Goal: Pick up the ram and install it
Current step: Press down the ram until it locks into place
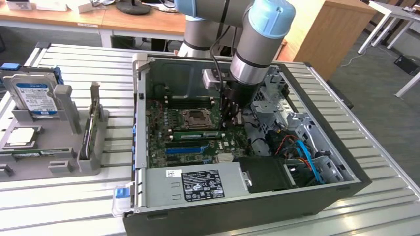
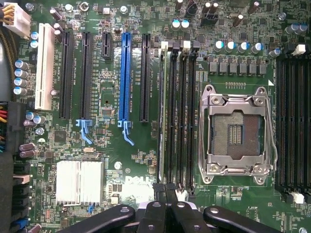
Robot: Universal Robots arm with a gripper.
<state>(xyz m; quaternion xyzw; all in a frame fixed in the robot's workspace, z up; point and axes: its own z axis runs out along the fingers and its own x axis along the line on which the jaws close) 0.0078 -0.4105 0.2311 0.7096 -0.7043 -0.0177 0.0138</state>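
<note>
Arm reaches down into open computer case (image 1: 315,189) on slatted counter (image 1: 78,206). Gripper (image 1: 228,119) sits low over motherboard (image 2: 121,160), beside empty processor socket (image 2: 236,131). In wrist view, fingers (image 2: 158,190) pressed together, nothing between them. Ram (image 2: 161,111) stands edge-on in outermost memory slot on side toward blue slot (image 2: 126,77), just ahead of fingertips; in exterior view, green stick lies along slots in front of socket. Hard drive (image 1: 34,98) stands in grey rack (image 1: 66,164) at exterior view's left, well apart from case.
</note>
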